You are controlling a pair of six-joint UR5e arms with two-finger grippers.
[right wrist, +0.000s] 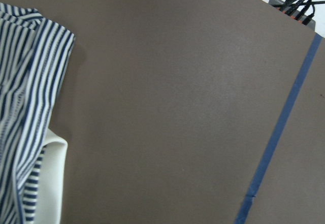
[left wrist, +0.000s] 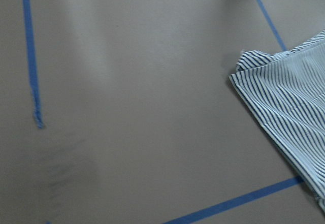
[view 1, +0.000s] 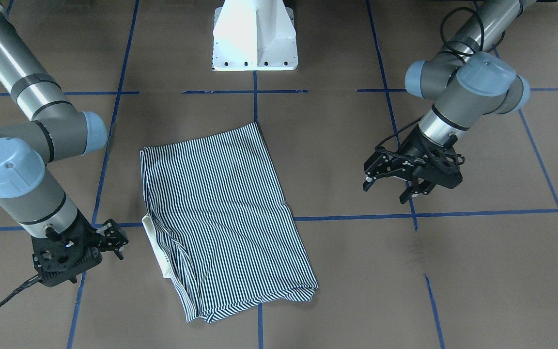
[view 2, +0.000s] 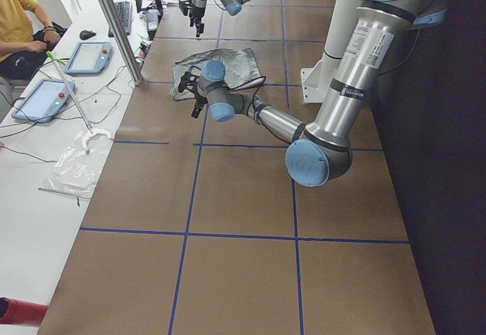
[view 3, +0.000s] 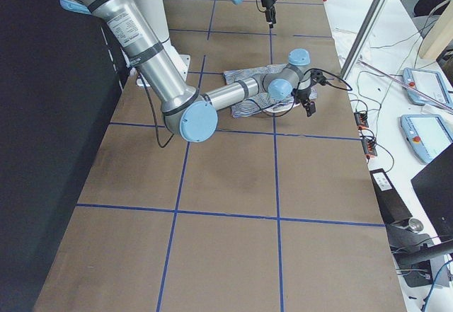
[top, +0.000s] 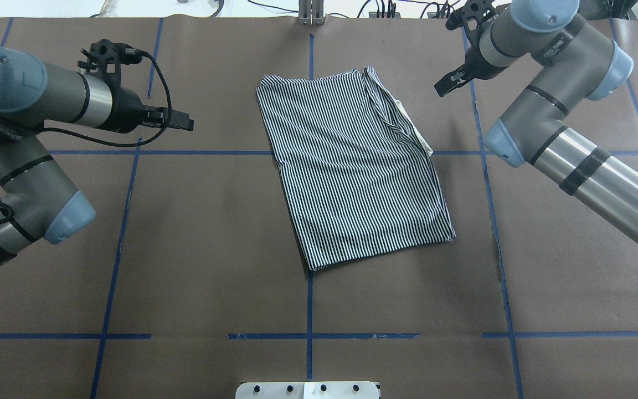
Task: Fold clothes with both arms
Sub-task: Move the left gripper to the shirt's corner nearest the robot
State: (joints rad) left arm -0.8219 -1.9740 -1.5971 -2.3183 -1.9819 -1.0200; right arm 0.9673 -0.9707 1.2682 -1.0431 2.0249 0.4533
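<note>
The striped polo shirt [view 1: 221,213] lies folded into a rough rectangle in the middle of the table, and it also shows in the overhead view [top: 352,166]. Its cream collar [view 1: 155,242] sticks out from under one long edge, on my right arm's side. My left gripper [view 1: 385,192] hangs open and empty above bare table, well clear of the shirt. My right gripper [view 1: 116,240] looks open and empty beside the collar edge, not touching it. The left wrist view shows a shirt corner [left wrist: 289,102]. The right wrist view shows the shirt edge [right wrist: 25,107] and collar.
The white pedestal base [view 1: 255,39] stands at the robot's side of the table. Blue tape lines [view 1: 453,213] cross the brown table cover. A seated operator [view 2: 19,23], tablets [view 2: 83,55] and a metal post [view 2: 114,23] are along the far side.
</note>
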